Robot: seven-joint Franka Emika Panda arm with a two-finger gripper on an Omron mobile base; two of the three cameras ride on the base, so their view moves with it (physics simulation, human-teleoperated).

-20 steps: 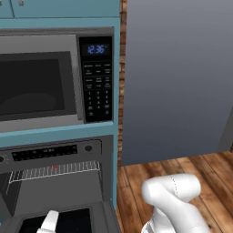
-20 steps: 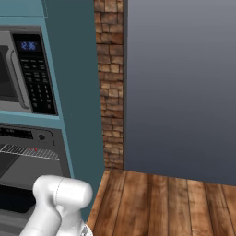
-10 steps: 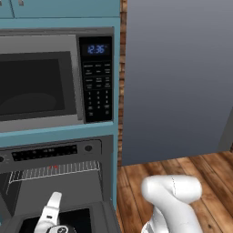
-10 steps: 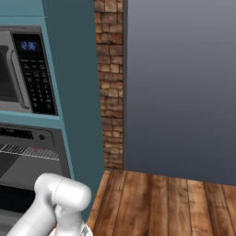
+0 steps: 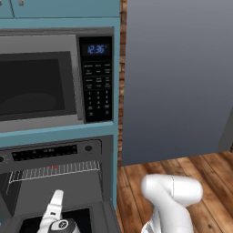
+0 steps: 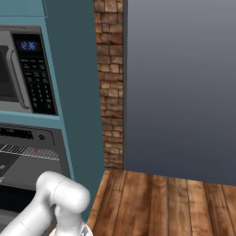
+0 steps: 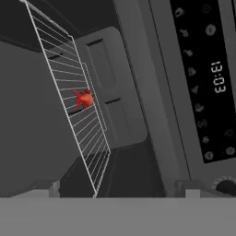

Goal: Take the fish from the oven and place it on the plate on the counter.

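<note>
Hand view gives us the oven [image 7: 138,115] rolled on its side: its grey cavity is open before us and the wire rack [image 7: 73,97] runs as a slanted grid from the upper left down toward the bottom middle. We see the fish [image 7: 84,98], small and red-orange, lying on that rack about halfway along it, well apart from the bottom edge where the hand is. To the right stands the dark control strip [image 7: 207,78] with a pale clock readout and a knob at its lower end.

From the left base view we look at the microwave [image 5: 54,84] with its keypad and blue clock, set in teal cabinetry, and under it the oven with its door [image 5: 68,218] swung down flat. We make out a tiny red speck on the rack there, the fish again, near the back edge and left of the middle. Part of the arm's hand [image 5: 54,214] rises white above the lowered door, in front of the cavity; its fingertips are hidden to us, and we take the jaws as spread wide with nothing between them. The white elbow [image 5: 175,193] sits low at the right over the wooden floor [image 5: 205,168].

From the right base view we see the same oven at the left edge, a brick strip [image 6: 109,83], and a plain grey wall [image 6: 184,83]
</note>
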